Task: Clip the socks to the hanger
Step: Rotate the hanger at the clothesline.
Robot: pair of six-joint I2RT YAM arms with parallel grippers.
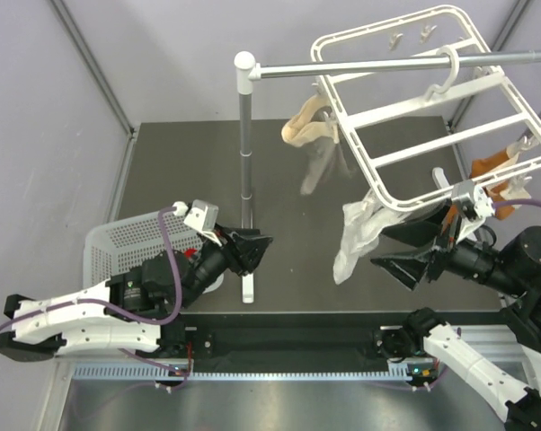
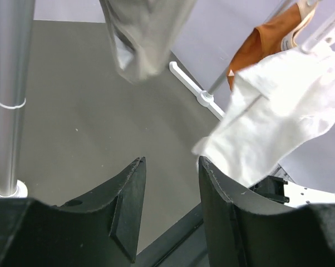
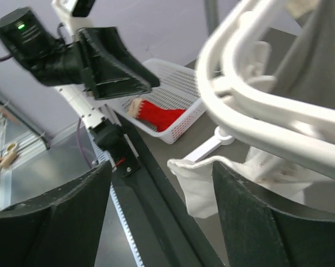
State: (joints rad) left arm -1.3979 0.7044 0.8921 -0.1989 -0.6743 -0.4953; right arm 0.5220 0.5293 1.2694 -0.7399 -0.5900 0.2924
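**Status: hanger on rail, both claws empty**

1. Hanger. The hanger [image 1: 432, 117] hangs by its top hook from the horizontal rail [image 1: 387, 65] of the grey stand [image 1: 245, 153]. In the top view the frame sits tilted, its near corner lowest.

2. Socks on the hanger. A beige sock [image 1: 308, 126] and a grey sock [image 1: 317, 166] hang together at the left edge of the frame. A white sock [image 1: 356, 235] hangs from the near corner. An orange sock [image 1: 491, 166] hangs at the right edge.

3. Sock not on the hanger. A red sock [image 3: 159, 117] with a pale cuff lies in the white perforated basket [image 1: 118, 238] at the left of the table [image 1: 288, 224].

4. Left gripper [image 2: 172, 167]. The fingers stand moderately apart with nothing between them. It points right, near the base of the stand, with the white sock ahead and clear of it.

5. Right gripper [image 3: 162, 183]. The fingers are spread wide and hold nothing. It points left, just below the hanger's near corner. The lower edge of the white sock lies close ahead of the gap; contact cannot be determined.
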